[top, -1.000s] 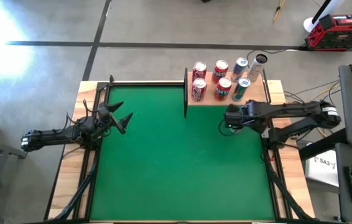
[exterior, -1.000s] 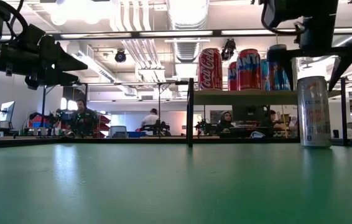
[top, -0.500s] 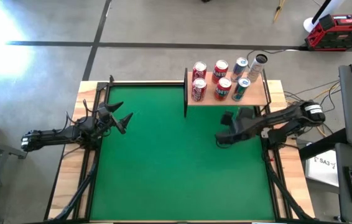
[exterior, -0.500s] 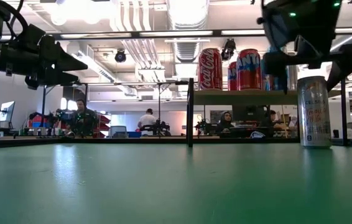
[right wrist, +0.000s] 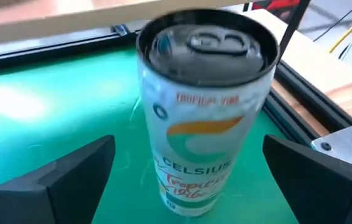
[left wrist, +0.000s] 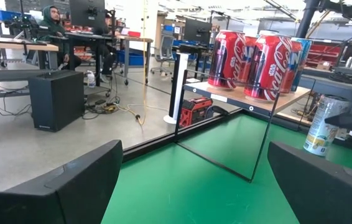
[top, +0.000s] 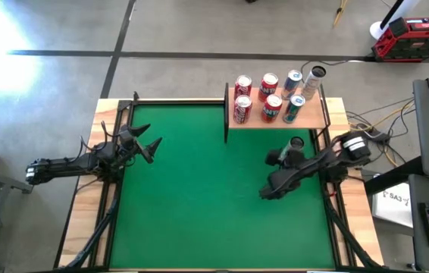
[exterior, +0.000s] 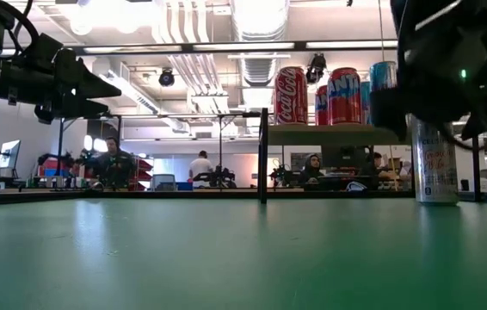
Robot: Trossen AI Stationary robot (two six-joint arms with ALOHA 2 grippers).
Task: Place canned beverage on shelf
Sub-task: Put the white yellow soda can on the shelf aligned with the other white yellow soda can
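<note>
Below the shelf [top: 277, 117], the Celsius can [right wrist: 204, 106] stands upright (lid up) between the wide-open right gripper [right wrist: 188, 171] fingers.

The white can [right wrist: 206, 112] standing on the green surface [right wrist: 51, 106] read "CELSIUS" in dark letters, with "Tropical Vibe" in orange above and again in orange script below. On the shelf [exterior: 334, 129], one red can [exterior: 290, 95] bore the white Coca-Cola script, and the red can [exterior: 344, 96] beside it showed white letters "ANT", the rest hidden.
</note>
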